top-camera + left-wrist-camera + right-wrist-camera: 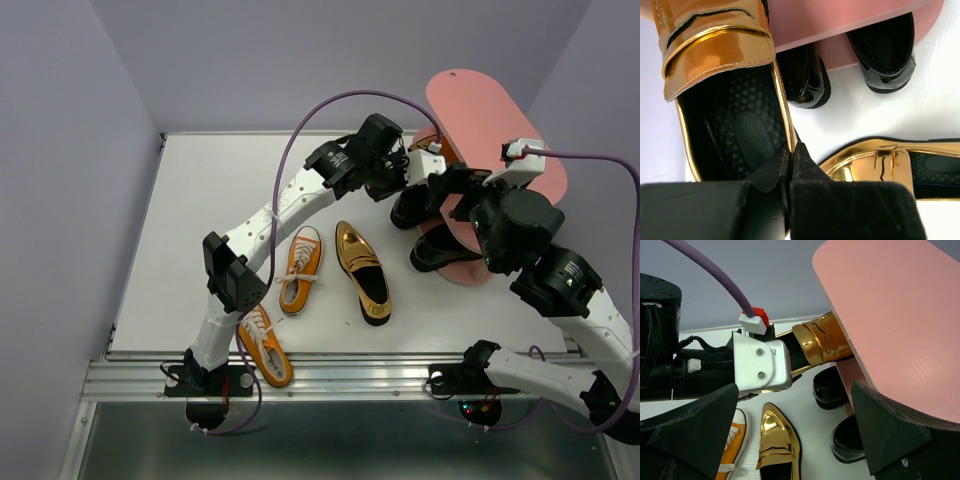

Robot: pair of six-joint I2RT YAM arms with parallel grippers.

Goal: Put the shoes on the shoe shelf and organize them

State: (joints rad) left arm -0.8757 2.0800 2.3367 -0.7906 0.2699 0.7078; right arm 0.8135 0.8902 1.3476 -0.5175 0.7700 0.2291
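Note:
My left gripper (791, 150) is shut on the side rim of a gold loafer (720, 75) and holds it in the air with its toe at the pink shoe shelf (850, 15); this loafer also shows in the right wrist view (820, 342). The second gold loafer (362, 271) lies on the table. Two black dress shoes (415, 205) (440, 250) sit on the shelf's bottom board, toes under the upper boards. Two orange sneakers (300, 268) (265, 345) lie on the table. My right gripper (795, 430) is open and empty, above the table beside the shelf (890, 320).
The shelf (490, 120) stands at the table's far right. Purple walls close in the table (200, 220) at the left and the back. A metal rail (330, 375) runs along the near edge. Both arms crowd the space in front of the shelf.

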